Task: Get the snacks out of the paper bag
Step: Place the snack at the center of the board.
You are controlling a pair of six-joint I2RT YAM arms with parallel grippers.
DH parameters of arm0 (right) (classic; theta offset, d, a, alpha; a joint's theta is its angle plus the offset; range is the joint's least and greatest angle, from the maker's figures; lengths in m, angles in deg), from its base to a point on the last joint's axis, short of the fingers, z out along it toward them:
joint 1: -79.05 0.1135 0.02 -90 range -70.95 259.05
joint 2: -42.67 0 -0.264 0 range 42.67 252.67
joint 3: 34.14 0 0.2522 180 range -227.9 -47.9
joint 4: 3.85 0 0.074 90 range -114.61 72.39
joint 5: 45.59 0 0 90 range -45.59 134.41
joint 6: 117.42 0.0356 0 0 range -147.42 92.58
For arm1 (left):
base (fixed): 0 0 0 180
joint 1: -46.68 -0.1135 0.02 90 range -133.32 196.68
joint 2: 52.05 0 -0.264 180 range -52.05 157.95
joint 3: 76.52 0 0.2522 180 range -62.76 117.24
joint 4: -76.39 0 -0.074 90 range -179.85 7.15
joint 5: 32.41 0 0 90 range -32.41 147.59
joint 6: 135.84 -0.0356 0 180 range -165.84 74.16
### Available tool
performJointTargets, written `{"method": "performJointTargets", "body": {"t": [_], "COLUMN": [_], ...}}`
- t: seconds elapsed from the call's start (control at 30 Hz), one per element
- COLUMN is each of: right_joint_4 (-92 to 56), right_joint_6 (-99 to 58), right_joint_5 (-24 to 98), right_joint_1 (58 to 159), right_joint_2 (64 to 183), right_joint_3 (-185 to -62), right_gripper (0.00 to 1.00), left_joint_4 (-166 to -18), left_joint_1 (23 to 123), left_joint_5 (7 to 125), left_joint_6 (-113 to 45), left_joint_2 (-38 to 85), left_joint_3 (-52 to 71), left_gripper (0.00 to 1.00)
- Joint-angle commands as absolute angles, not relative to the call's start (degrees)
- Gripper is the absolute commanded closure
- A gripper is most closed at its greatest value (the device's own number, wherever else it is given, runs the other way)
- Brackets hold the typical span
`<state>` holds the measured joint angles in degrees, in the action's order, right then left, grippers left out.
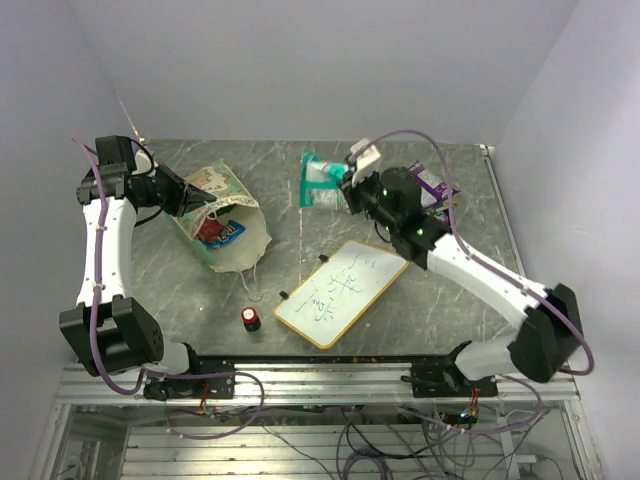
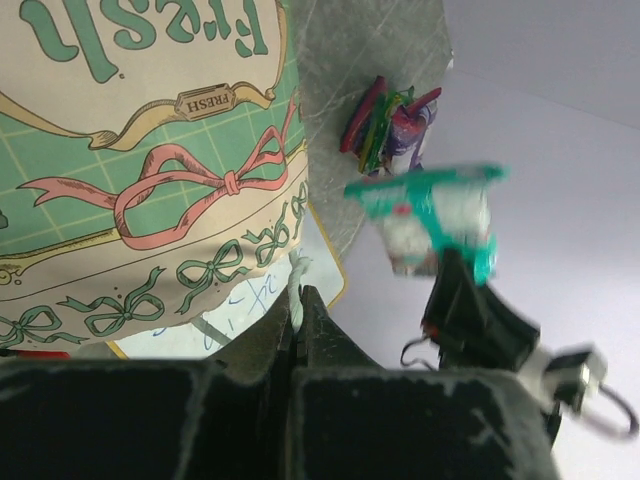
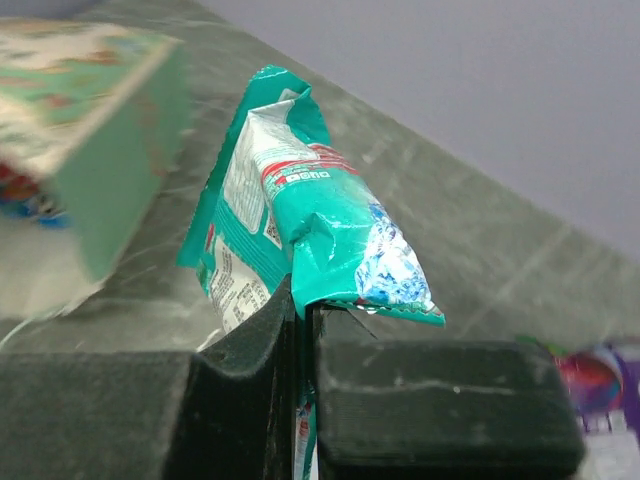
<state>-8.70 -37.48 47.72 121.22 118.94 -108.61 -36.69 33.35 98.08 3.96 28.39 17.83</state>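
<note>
Snack packet (image 3: 300, 210), green-and-white: clamped edge-on in right pincer (image 3: 305, 315), jaws closed on it, upper centre of overhead view. Left pincer (image 2: 298, 312) closed on the white string (image 2: 297, 275) of the paper bag (image 1: 240, 240), upper left of worktop (image 1: 300, 250). More packets (image 1: 216, 232) lie inside the bag.

Left hand (image 2: 299, 305), right hand (image 3: 304, 305): both clenched.
</note>
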Motion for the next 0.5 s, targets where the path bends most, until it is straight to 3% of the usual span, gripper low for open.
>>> {"method": "performJointTargets", "body": {"t": [0.0, 0.2, 0.47], "right_joint_4": [-14.7, -21.3, -28.3], "right_joint_6": [-14.4, -0.1, 11.1], "right_joint_5": [52.9, 50.5, 51.5], "right_joint_1": [113.4, 107.7, 102.1], "right_joint_2": [128.1, 145.6, 157.9], "right_joint_3": [-116.5, -129.6, -139.8], "right_gripper": [1.0, 1.0, 1.0], "left_joint_4": [-39.5, -41.3, -43.5], "left_joint_1": [33.0, 33.6, 34.4], "left_joint_5": [101.3, 102.3, 102.3], "left_joint_6": [4.6, 4.0, 5.7], "left_joint_2": [27.6, 27.9, 27.0], "left_joint_3": [18.1, 18.0, 16.4], "left_gripper": [0.93, 0.93, 0.93]}}
